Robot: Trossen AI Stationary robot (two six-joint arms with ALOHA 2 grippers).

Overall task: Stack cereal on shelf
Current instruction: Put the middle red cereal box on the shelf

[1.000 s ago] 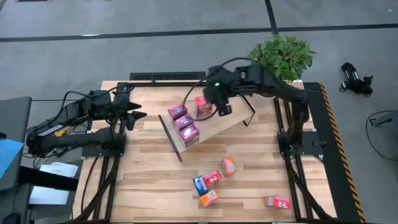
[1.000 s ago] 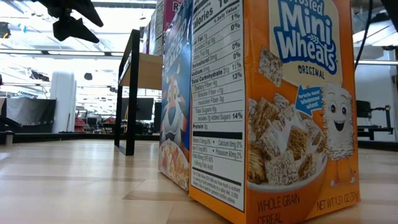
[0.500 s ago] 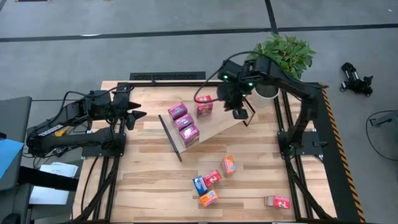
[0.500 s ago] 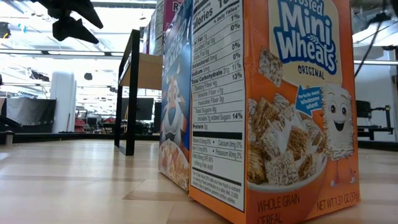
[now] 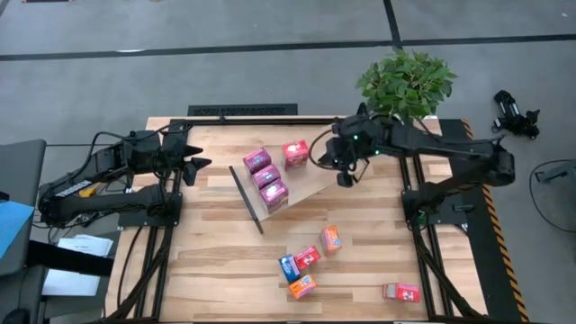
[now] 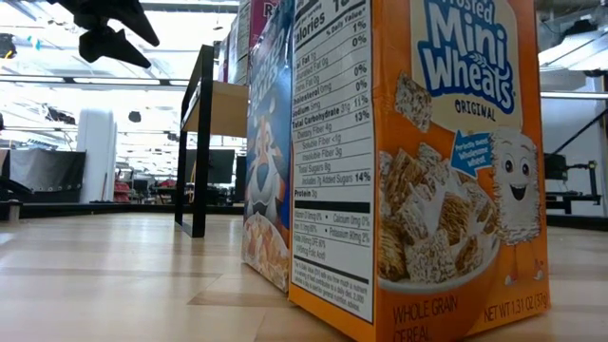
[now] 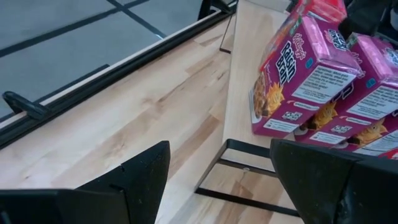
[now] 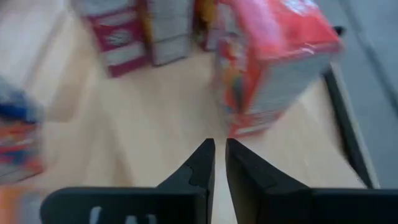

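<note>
Two dark gripper fingers point(image 8: 219, 163) nearly closed, empty, above light wooden board point(image 8: 155, 124). Beyond: red cardboard cereal box point(image 8: 270, 59) standing, just past it blurred magenta-pink boxes point(image 8: 130, 28) in a row.

Bare shelf point(image 5: 326, 181) board right of red box point(image 5: 294, 152).

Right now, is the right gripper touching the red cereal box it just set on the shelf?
Apart. In the right wrist view the right gripper has its fingers nearly together with nothing between them, and bare shelf board shows between the fingertips and the red cereal box.
</note>
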